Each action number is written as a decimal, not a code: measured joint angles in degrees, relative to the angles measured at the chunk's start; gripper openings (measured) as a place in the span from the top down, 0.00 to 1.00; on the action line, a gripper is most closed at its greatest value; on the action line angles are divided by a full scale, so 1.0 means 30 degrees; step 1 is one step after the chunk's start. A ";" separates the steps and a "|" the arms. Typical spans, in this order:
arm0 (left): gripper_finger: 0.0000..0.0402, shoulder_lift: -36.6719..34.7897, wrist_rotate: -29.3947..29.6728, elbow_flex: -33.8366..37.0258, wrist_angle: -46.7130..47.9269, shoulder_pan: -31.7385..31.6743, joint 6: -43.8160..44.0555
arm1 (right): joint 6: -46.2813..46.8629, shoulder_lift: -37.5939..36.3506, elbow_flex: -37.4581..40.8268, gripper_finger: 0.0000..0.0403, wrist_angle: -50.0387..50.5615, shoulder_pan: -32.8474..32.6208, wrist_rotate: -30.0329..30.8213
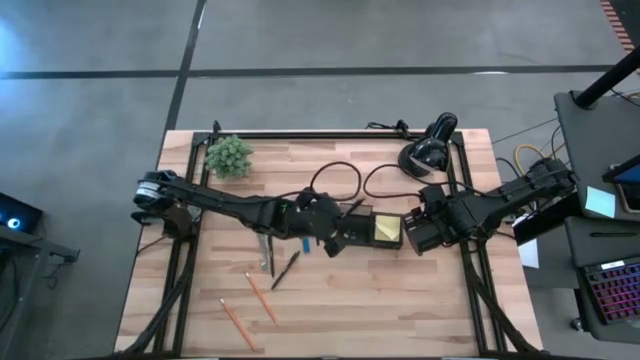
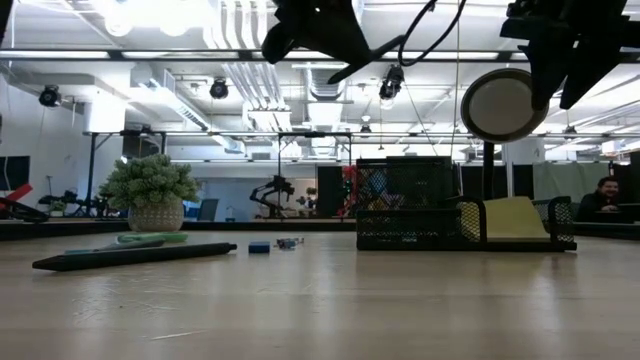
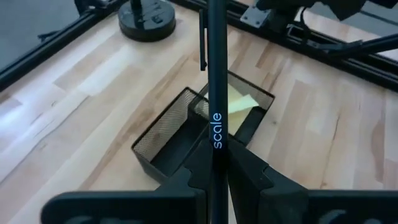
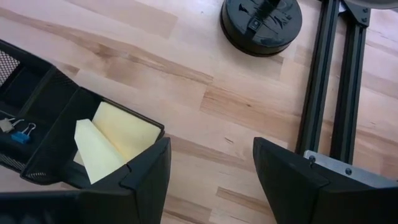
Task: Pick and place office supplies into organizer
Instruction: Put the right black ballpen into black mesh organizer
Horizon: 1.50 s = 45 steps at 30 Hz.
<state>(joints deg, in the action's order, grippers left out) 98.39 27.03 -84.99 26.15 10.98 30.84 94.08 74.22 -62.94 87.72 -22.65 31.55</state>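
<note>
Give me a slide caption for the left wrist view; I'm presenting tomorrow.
Left gripper shut on a black pen, poised above the mesh organizer holding yellow sticky notes.

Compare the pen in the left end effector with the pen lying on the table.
The held pen is off the table, clamped in the shut left end effector over the organizer; the loose pen lies flat on the wood beside the scissors. Only the held pen shows white "scale" lettering. Both are slim and dark.
</note>
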 joint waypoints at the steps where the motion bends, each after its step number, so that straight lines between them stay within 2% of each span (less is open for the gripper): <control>1: 0.97 0.0001 -0.0050 0.0001 -0.0137 -0.0070 -0.0023 | 0.0000 0.0004 0.0000 0.46 0.0002 0.0000 0.0003; 9: 0.97 0.0015 -0.0202 0.0117 -0.2327 -0.0599 -0.1489 | -0.0022 -0.0001 0.0015 0.46 0.0007 0.0029 0.0007; 22: 0.97 0.0051 -0.0250 0.0966 -0.4282 -0.1345 -0.1564 | -0.0587 0.0006 0.0022 0.46 0.0022 0.0036 0.0007; 31: 0.97 0.0051 -0.0999 0.3584 -0.8391 -0.1718 -0.1950 | -0.0590 0.0004 0.0029 0.46 0.0029 0.0029 0.0049; 35: 0.97 0.0053 -0.1915 0.4559 -1.0685 -0.1933 -0.2783 | -0.0590 0.0000 0.0029 0.46 0.0029 0.0029 0.0056; 41: 0.97 0.0051 -0.1849 0.6349 -1.3672 -0.2282 -0.4726 | -0.0590 -0.0001 0.0036 0.46 0.0033 0.0029 0.0047; 45: 0.97 0.0059 -0.1831 0.7417 -1.4406 -0.3112 -0.5020 | -0.0881 0.0005 0.0036 0.46 0.0034 0.0029 -0.0017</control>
<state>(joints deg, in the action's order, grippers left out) 98.57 21.54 -62.74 -17.07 1.64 15.78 91.44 74.23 -62.83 87.83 -22.57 31.50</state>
